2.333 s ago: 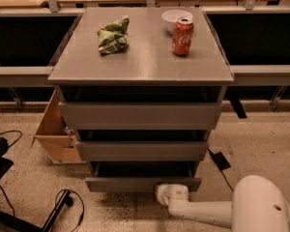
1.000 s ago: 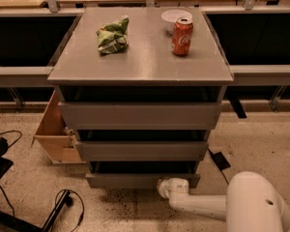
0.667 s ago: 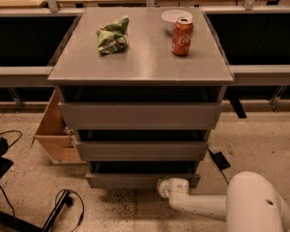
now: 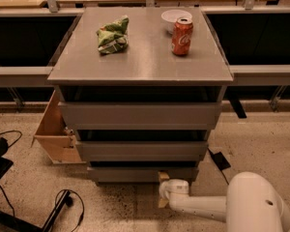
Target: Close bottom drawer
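Gripper point(image 4: 162, 190) low near the floor, at the end of a white arm that reaches in from the lower right. It sits just in front of the bottom drawer point(image 4: 135, 174), at the right half of that drawer's flat grey front and seemingly touching it. The gripper is wide open.

The bottom drawer lies directly behind and slightly above the gripper. Only a thin dark gap shows over its front, so it looks nearly shut. Above it are the middle drawer point(image 4: 141, 150) and the top drawer point(image 4: 139, 115), both wider. Farther up is the cabinet's surface point(image 4: 140, 57), which carries a green bag point(image 4: 113, 35) up and to the left of the gripper, and a red can point(image 4: 182, 36) with a white bowl point(image 4: 173, 16) behind it, almost straight above. A wooden box point(image 4: 55, 132) stands on the floor well to the gripper's left.

The step in hand appears to be the closing push, close to done. The next move probably calls for a short, level press straight into the front until it stops, then a clean retreat.
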Action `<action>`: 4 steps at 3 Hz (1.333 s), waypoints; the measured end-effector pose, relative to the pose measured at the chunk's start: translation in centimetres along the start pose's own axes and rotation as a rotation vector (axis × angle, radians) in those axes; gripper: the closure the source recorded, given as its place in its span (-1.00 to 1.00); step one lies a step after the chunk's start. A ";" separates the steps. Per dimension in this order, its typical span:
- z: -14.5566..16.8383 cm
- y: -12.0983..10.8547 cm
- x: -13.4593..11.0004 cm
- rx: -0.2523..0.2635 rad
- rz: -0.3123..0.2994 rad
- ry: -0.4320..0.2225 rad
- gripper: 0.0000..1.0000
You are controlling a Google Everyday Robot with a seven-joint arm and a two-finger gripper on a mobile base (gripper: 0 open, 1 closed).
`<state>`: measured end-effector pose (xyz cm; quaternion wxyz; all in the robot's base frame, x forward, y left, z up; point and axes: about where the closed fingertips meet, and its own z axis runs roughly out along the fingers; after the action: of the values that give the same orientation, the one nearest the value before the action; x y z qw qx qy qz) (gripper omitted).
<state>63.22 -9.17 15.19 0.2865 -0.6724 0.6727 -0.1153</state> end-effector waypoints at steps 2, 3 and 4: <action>0.0 0.0 0.0 0.000 0.000 0.000 -0.69; -0.2 0.3 0.0 0.000 0.000 0.000 -0.23; -2.0 0.8 0.2 0.001 -0.008 0.015 0.23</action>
<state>61.47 -9.76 16.34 0.2812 -0.6739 0.6723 -0.1219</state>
